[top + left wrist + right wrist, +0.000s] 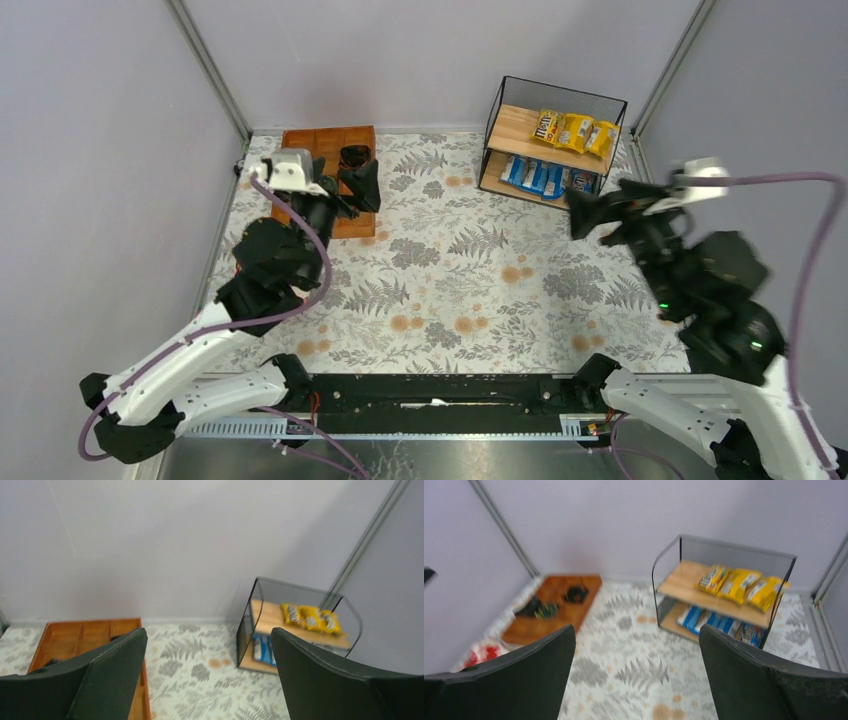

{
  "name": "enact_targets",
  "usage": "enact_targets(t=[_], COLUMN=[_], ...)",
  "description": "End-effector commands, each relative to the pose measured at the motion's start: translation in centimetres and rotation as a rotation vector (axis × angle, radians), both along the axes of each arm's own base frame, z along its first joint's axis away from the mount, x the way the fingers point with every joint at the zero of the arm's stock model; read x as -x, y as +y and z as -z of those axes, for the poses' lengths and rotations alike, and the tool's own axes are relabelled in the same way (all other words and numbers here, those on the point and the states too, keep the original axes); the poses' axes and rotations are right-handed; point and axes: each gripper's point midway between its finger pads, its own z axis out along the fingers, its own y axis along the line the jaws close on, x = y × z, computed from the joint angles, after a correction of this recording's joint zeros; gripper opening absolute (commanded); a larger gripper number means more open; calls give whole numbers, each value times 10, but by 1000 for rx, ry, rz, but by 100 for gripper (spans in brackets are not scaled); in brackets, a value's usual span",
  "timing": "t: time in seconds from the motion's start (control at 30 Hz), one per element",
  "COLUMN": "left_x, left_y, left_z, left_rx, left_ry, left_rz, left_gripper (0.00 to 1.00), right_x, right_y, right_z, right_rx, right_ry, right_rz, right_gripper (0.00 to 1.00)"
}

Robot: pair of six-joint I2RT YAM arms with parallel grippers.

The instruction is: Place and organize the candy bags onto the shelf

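The shelf [514, 126] stands at the back right, a black wire frame with two wooden boards. Three yellow candy bags [575, 132] lie in a row on its upper board. Several blue candy bags [543, 178] lie on the lower board. My left gripper [362, 175] is open and empty, raised over the brown tray at the back left. My right gripper [600, 212] is open and empty, raised just in front of the shelf. The left wrist view shows the shelf [267, 614] with yellow bags [310, 618] and blue bags [261, 649]. The right wrist view shows the same: shelf [678, 581], yellow bags [739, 585], blue bags [713, 622].
A flat brown compartment tray [318, 140] lies at the back left with dark small items in it [574, 594]. A red-and-white pouch [483, 653] lies near it at the left wall. A fern-print cloth [460, 270] covers the table. Grey walls close in on three sides.
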Motion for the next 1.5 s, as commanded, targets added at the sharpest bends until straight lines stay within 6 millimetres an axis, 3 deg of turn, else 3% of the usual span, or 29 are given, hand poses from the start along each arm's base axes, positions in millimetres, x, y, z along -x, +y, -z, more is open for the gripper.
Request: enact_targets(t=[0.0, 0.1, 0.2, 0.3, 0.47, 0.73, 1.37, 1.47], left_x=[15, 26, 40, 56, 73, 86, 86, 87], left_y=[1, -1, 3, 18, 47, 69, 78, 80], left_z=[-75, -114, -150, -182, -205, -218, -214, -214], left_rx=[52, 38, 58, 131, 227, 298, 269, 268], left_ry=[-78, -99, -119, -164, -219, -261, -272, -273], left_rz=[85, 142, 196, 220, 191, 169, 134, 129], left_gripper=[99, 99, 99, 99, 99, 99, 99, 99], right_x=[23, 39, 54, 66, 75, 76, 73, 72], right_y=[-38, -56, -65, -64, -63, -66, -66, -56], right_z=[-55, -91, -113, -122, -126, -124, -126, -121], right_rx=[-79, -111, -158, -200, -231, -235, -256, -209], right_ry=[-31, -93, -146, -191, -217, -217, -221, -235], right_rz=[89, 98, 72, 18, -21, -13, 0, -47], right_gripper=[100, 100, 100, 100, 100, 100, 100, 100])
